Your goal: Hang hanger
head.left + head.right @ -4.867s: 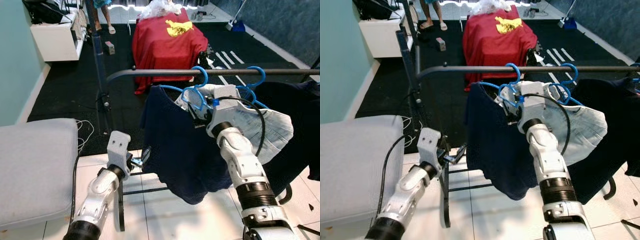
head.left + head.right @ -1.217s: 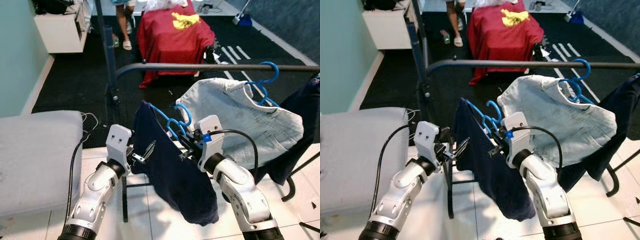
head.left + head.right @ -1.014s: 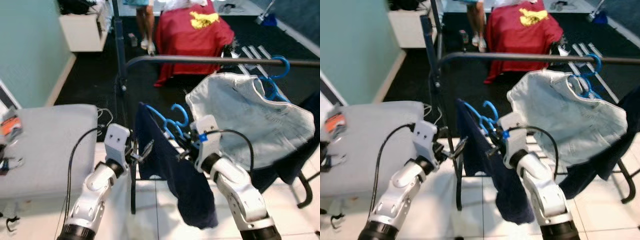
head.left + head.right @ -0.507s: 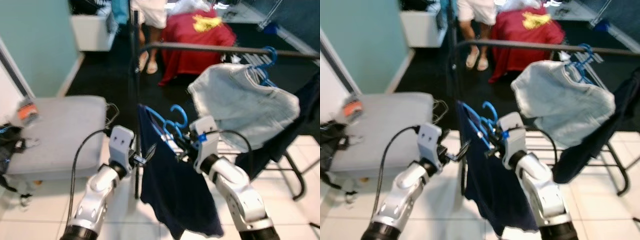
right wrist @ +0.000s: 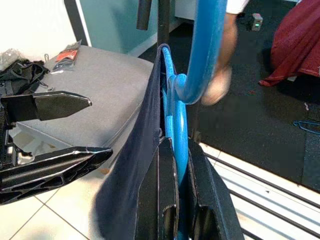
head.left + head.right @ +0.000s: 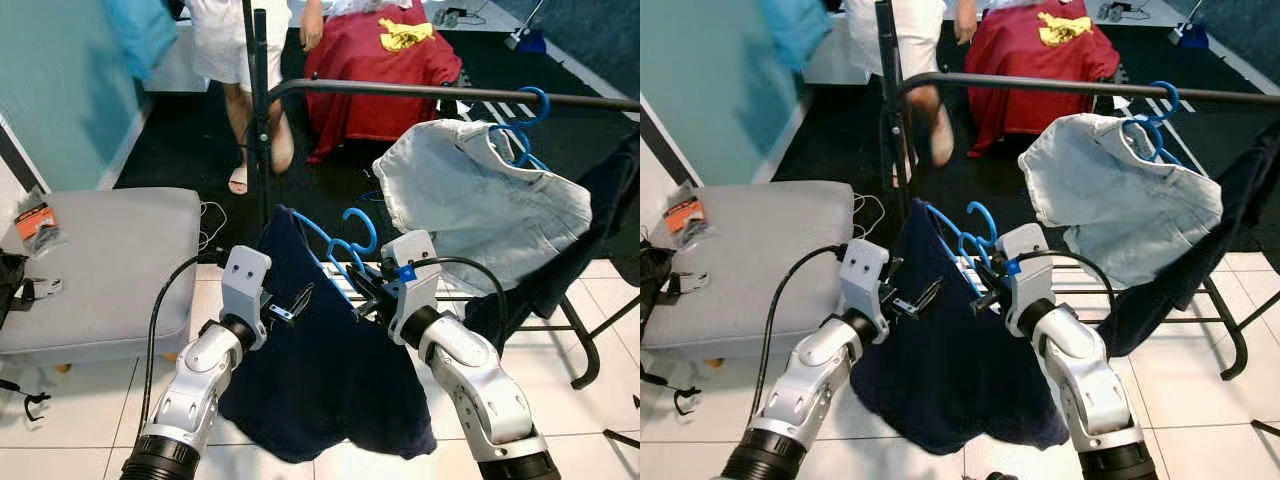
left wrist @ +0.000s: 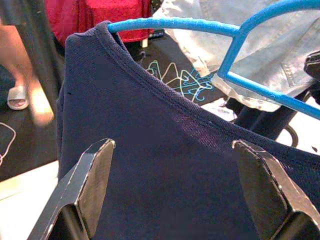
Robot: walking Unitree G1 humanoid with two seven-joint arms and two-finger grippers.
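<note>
A blue hanger (image 6: 340, 245) carries a navy shirt (image 6: 320, 380) that hangs down to just above the floor. My right gripper (image 6: 367, 297) is shut on the hanger just under its hook, as the right wrist view shows with the blue hanger (image 5: 178, 145) pinched between the fingers. My left gripper (image 6: 292, 303) is open at the shirt's left shoulder, with the navy shirt (image 7: 170, 150) in front of its spread fingers (image 7: 95, 175). The hook sits well below the black rail (image 6: 450, 93) and clear of it.
A pale denim shirt (image 6: 480, 200) hangs from the rail on another blue hanger (image 6: 535, 110), with a dark garment (image 6: 610, 190) to its right. A person's legs (image 6: 255, 110) stand behind the rack post (image 6: 262, 120). A grey bench (image 6: 90, 265) is on the left.
About five seconds ago the hanger's hook was up at the rail; now my right gripper holds it lower. The camera has pulled back and shifted. A person has walked in behind the rack.
</note>
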